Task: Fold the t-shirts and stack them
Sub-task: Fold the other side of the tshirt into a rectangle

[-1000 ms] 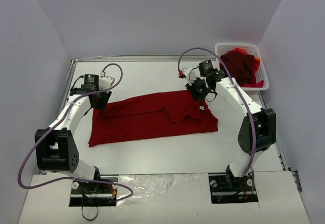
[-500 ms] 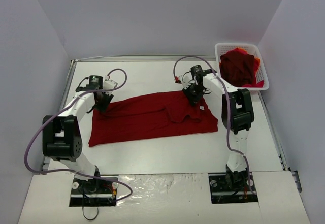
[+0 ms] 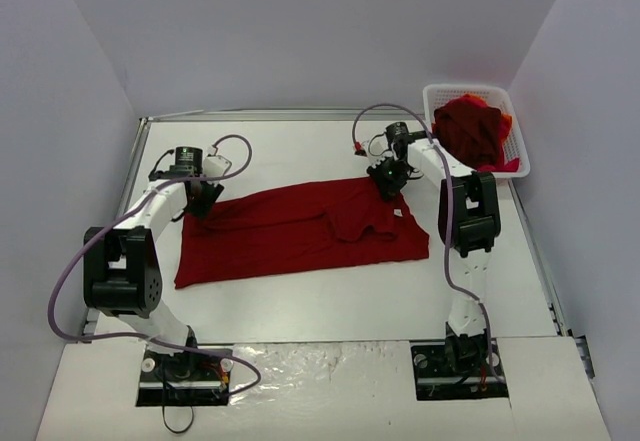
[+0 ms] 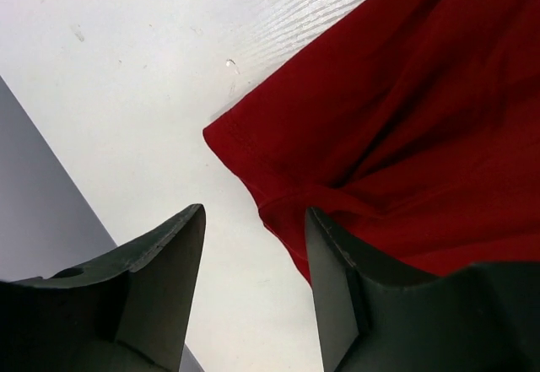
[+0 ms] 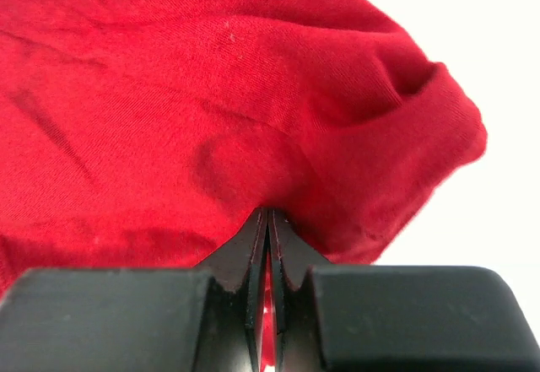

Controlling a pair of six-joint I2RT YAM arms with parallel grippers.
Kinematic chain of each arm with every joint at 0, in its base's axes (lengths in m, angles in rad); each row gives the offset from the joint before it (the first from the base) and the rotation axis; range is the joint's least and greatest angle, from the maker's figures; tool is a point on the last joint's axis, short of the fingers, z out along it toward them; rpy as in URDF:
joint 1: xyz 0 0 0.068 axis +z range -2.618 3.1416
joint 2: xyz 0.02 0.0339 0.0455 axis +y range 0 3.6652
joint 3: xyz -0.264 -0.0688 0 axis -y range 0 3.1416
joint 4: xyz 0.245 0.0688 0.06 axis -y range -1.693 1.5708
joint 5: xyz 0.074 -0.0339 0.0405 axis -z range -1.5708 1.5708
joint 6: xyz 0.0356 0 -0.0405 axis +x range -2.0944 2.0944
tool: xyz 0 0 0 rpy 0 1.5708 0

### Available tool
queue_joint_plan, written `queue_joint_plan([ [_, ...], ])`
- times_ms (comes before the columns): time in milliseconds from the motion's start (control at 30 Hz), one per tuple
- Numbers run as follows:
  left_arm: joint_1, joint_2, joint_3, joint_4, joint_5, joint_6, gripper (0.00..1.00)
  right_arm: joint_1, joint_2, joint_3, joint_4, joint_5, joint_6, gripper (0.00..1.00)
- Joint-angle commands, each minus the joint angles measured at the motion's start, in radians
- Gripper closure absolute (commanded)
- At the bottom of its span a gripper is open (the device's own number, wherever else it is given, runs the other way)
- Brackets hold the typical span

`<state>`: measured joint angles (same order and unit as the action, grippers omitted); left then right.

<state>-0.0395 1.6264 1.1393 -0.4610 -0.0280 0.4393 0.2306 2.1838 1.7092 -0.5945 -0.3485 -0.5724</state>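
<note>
A dark red t-shirt (image 3: 300, 229) lies spread on the white table, folded lengthwise. My left gripper (image 3: 198, 201) is open over its far left corner (image 4: 221, 132); bare table shows between the fingers (image 4: 164, 258), and cloth lies under the right one. My right gripper (image 3: 390, 181) is shut on a fold of the t-shirt (image 5: 278, 127) at its far right edge, cloth pinched between the jaws. More t-shirts (image 3: 472, 133) are heaped in the basket.
A white mesh basket (image 3: 521, 151) stands at the far right of the table. Grey walls close in the table at left, back and right. Purple cables loop off both arms.
The right gripper has shifted slightly right along the shirt's far edge. The left gripper has barely moved at the far left corner.
</note>
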Motion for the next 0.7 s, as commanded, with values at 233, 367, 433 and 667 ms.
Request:
queue_joint_plan([
  [233, 0.0, 0.056, 0.043, -0.044, 0.028, 0.038, 0.58, -0.002, 0.042, -0.003, -0.039, 0.026, -0.006, 1.0],
  [367, 0.0, 0.062, 0.051, -0.09, 0.079, 0.039, 0.68, -0.011, 0.047, -0.008, -0.037, 0.026, -0.011, 1.0],
  [433, 0.0, 0.066, 0.051, -0.1, 0.088, 0.042, 0.79, -0.013, 0.048, -0.01, -0.036, 0.031, -0.012, 1.0],
  [667, 0.0, 0.069, 0.039, -0.114, 0.085, 0.047, 0.98, -0.014, 0.051, -0.013, -0.036, 0.04, -0.012, 1.0],
])
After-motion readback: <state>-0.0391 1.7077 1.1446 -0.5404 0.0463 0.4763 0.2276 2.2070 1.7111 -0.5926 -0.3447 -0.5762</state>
